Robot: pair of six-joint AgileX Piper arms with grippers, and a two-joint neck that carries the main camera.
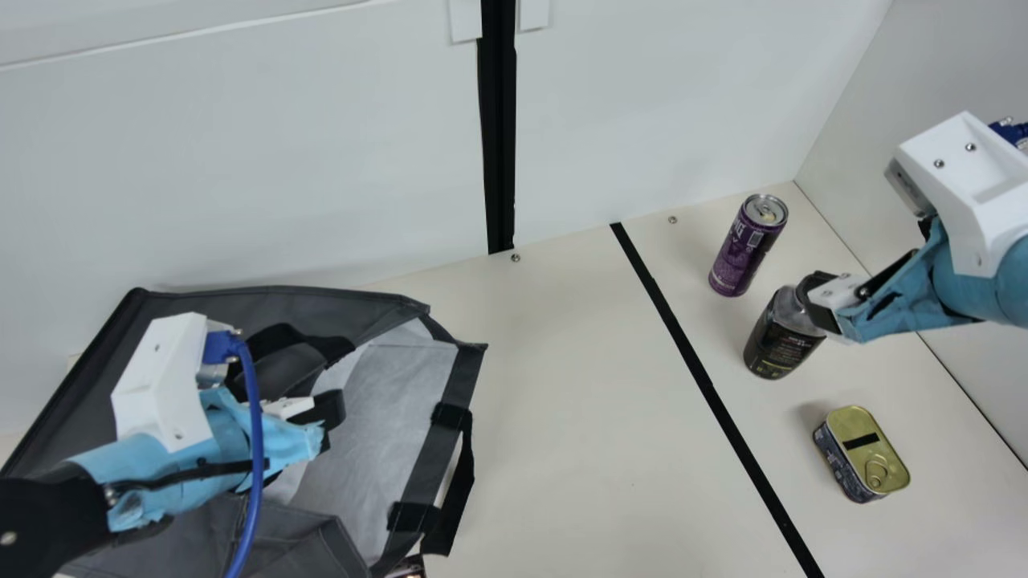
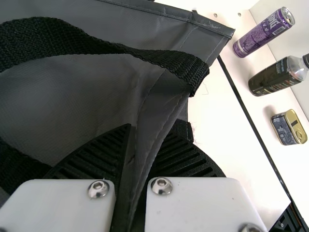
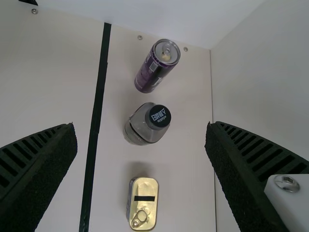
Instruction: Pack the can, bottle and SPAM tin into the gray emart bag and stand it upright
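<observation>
**Left gripper pinching the gray bag, right gripper open over the bottle**

Nearest the lens: left gripper (image 2: pixel 145 140), closed on a fold of fabric by the mouth of the gray emart bag (image 1: pixel 459 385), the cloth caught between its fingers. Bag lies slumped on the table (image 1: pixel 562 417), pale lining (image 1: pixel 393 425) showing, mouth facing the goods.

Right gripper (image 3: pixel 140 126) wide open, nothing held. Bottle (image 1: pixel 779 341) stands upright below the gap, its black cap (image 3: pixel 160 116) between the fingers as the wrist camera looks down; contact I can't make out. Can (image 1: pixel 747 245) upright behind it, SPAM tin (image 1: pixel 863 453) on the near side. All three outside the bag.

Step in hand, my reading: bag steadied for loading, bottle first to be picked. Next move wants the right gripper lowered squarely round the bottle's upper part, closed, lifted enough to clear the bag's rim.

Edges: side wall (image 1: pixel 883 96) runs close past the goods, so the outer finger probably has little spare room. Can sits just beside the bottle; a sideways swing might tip it. Bare tabletop across the black line (image 1: pixel 707 385) makes an easy lane to the bag. Handle loop (image 1: pixel 459 482) hangs at the mouth, a likely snag.
</observation>
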